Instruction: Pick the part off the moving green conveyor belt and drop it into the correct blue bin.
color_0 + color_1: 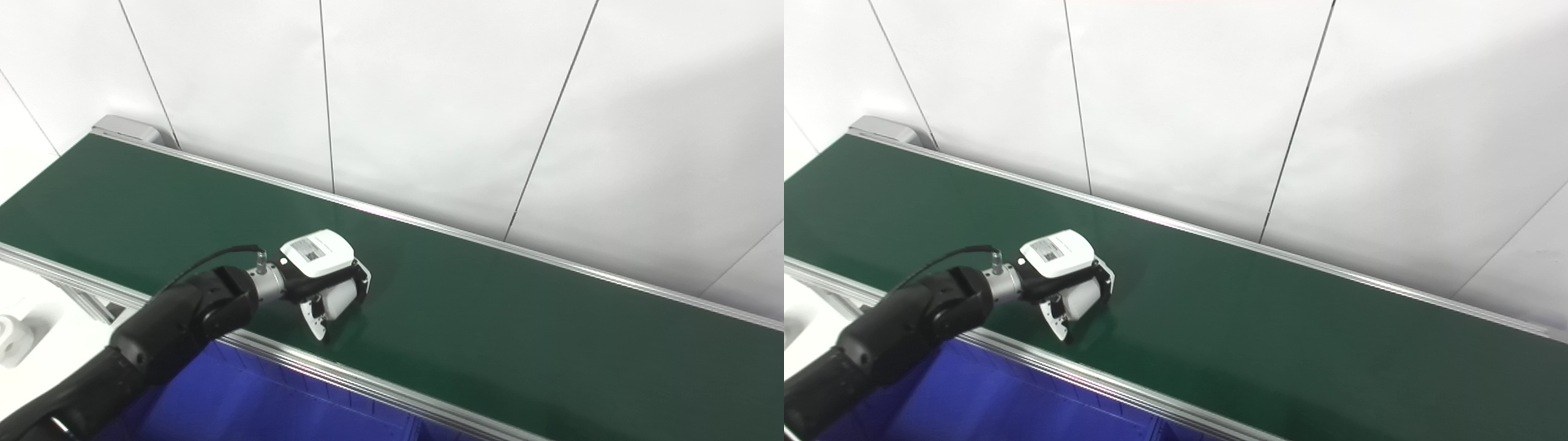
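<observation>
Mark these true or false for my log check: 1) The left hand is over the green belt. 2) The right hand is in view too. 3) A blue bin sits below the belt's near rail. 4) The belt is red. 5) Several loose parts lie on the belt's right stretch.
1) The left hand is over the conveyor belt: true.
2) False: only the left hand shows.
3) The blue bin sits below the near rail: true.
4) False: the belt is dark green.
5) False: that stretch shows only bare belt.
</observation>
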You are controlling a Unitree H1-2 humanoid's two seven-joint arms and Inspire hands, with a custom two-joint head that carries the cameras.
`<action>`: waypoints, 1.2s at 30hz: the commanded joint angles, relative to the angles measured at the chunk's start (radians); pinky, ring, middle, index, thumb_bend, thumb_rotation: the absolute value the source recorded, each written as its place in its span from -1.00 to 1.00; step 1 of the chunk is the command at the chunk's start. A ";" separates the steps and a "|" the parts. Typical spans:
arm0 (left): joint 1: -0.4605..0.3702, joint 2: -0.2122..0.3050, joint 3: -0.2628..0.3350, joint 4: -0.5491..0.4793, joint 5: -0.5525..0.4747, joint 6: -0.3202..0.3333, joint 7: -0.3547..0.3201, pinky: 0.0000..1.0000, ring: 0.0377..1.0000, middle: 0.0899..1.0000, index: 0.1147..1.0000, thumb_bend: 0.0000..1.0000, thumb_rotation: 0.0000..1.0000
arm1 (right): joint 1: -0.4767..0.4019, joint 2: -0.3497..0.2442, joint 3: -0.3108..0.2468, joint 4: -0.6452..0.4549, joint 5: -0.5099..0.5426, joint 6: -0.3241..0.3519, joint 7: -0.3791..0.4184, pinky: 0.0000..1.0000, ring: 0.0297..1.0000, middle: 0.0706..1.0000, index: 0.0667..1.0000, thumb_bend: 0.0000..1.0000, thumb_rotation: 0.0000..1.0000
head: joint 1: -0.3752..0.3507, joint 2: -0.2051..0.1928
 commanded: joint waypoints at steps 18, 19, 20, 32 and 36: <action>0.414 -0.009 0.109 -0.479 -0.104 0.163 -0.198 -0.13 -0.14 -0.13 -0.16 0.05 -1.00 | 0.020 -0.074 -0.054 -0.146 0.098 0.119 0.045 0.93 0.96 0.99 1.00 0.77 1.00 | 0.180 0.141; 0.434 -0.016 0.103 -0.447 -0.091 0.154 -0.183 -0.13 -0.14 -0.13 -0.16 0.05 -1.00 | 0.019 -0.080 -0.057 -0.152 0.107 0.126 0.047 0.92 0.95 0.99 1.00 0.77 1.00 | 0.190 0.147; 0.447 -0.022 0.100 -0.426 -0.083 0.146 -0.172 -0.14 -0.14 -0.13 -0.16 0.05 -1.00 | 0.019 -0.083 -0.060 -0.156 0.113 0.131 0.048 0.90 0.94 0.98 1.00 0.79 1.00 | 0.190 0.147; 0.490 -0.081 0.129 -0.376 0.148 0.314 -0.181 -0.21 -0.20 -0.18 -0.13 0.04 -1.00 | -0.027 -0.106 -0.061 -0.166 0.164 0.160 0.091 0.82 0.90 0.96 1.00 0.75 0.97 | 0.230 0.137; 0.491 -0.095 0.134 -0.389 0.211 0.350 -0.194 -0.20 -0.18 -0.17 -0.13 0.05 -1.00 | -0.031 -0.106 -0.066 -0.170 0.163 0.166 0.090 0.78 0.88 0.94 1.00 0.77 0.96 | 0.211 0.131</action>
